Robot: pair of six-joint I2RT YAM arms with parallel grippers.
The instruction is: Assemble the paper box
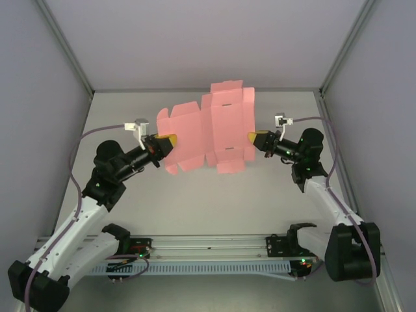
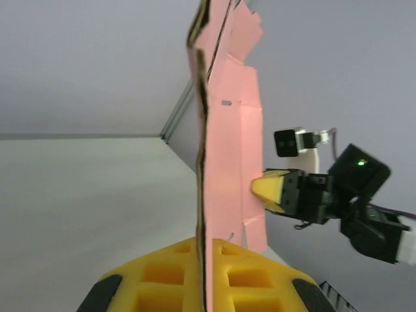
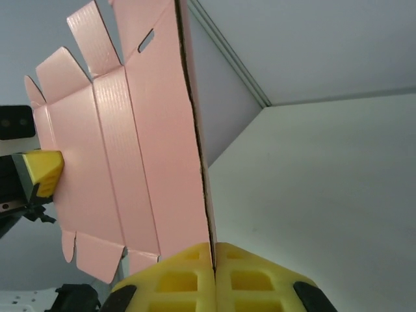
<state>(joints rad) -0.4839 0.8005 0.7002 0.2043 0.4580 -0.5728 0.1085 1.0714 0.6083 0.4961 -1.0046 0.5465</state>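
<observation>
The paper box [image 1: 211,130] is a flat pink die-cut sheet with flaps and tabs, held in the air above the middle of the table. My left gripper [image 1: 170,141] is shut on its left edge, and my right gripper [image 1: 252,137] is shut on its right edge. In the left wrist view the paper box [image 2: 227,162] stands edge-on, pinched between the yellow fingers [image 2: 247,276], with the right gripper [image 2: 266,188] at its far side. In the right wrist view the paper box [image 3: 130,149] rises from between my yellow fingers [image 3: 175,283], and the left gripper [image 3: 45,172] shows at its far edge.
The grey table [image 1: 208,201] lies beneath the sheet, walled on the left, back and right. Metal frame posts [image 1: 65,45] rise at the back corners. A rail [image 1: 208,247] with the arm bases runs along the near edge.
</observation>
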